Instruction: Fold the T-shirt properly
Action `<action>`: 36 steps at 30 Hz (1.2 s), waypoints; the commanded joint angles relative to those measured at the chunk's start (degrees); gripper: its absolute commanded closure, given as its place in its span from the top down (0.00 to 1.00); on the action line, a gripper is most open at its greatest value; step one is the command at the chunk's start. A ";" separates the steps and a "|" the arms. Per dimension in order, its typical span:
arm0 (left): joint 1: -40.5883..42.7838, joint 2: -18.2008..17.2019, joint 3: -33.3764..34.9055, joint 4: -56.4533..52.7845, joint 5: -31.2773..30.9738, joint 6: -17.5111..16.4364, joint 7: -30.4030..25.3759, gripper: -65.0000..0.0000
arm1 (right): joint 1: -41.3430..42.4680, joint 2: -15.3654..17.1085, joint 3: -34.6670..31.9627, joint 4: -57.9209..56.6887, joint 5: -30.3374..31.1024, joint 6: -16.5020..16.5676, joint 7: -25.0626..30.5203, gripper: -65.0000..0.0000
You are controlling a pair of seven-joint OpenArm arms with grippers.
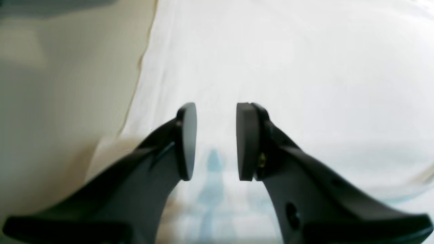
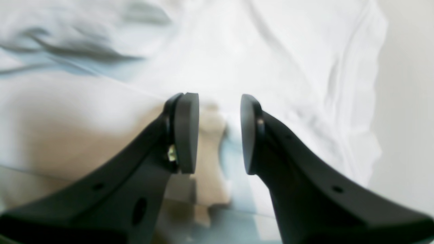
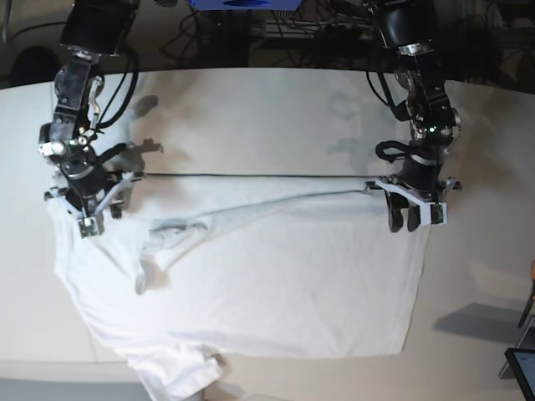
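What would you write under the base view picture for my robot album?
Two robot arms, left gripper and right gripper, jaws open, poised at the far edge of a wrinkled white T-shirt on a pale table.

You have the T-shirt (image 3: 276,284), plain white and wrinkled, lying spread flat on the bench. Its far edge is folded toward you into a slanting, rumpled crease, and one sleeve bunches at the near left corner.
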 commanded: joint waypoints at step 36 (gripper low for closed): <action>14.06 0.88 -0.68 2.98 10.80 0.25 -7.19 0.30 | -16.64 -0.33 0.08 9.76 0.67 0.00 1.12 0.31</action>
